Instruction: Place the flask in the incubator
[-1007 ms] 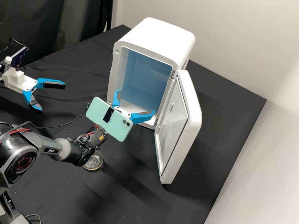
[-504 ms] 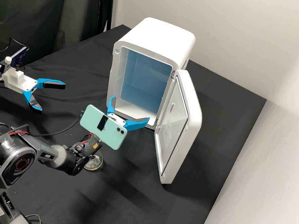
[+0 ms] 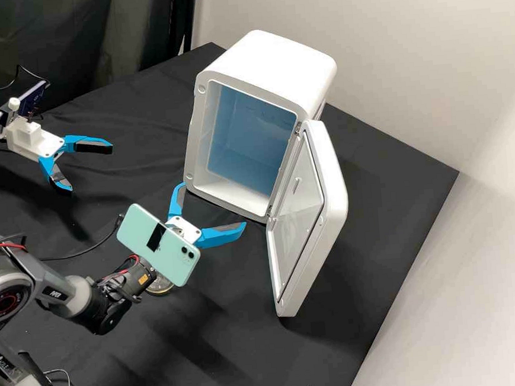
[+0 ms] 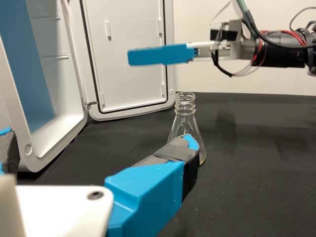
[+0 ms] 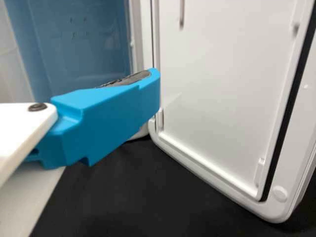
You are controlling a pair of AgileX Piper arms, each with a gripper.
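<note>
The white incubator (image 3: 271, 67) stands open on the black bench, its blue inside (image 3: 247, 134) bare and its door (image 3: 312, 212) swung to the right. The clear glass flask (image 4: 186, 126) stands upright on the bench cloth, uncapped. In the high view, the flask (image 3: 160, 288) is mostly hidden behind the right arm. My right gripper (image 3: 211, 207) hangs open just in front of the incubator's lower rim, holding nothing. My left gripper (image 3: 89, 169) is open at the far left, well away from the flask. One blue finger (image 4: 163, 173) of it points toward the flask.
A mint-green phone (image 3: 157, 243) is mounted on the right arm's wrist. A thin black cable (image 3: 78, 250) runs from the phone to the right arm. The bench's edge (image 3: 397, 301) runs close by the open door. The right wrist view faces the door's inner panel (image 5: 222, 98).
The right arm has drawn back from the incubator's opening, down and toward the front left, with its gripper still open. The left arm and flask have not moved.
</note>
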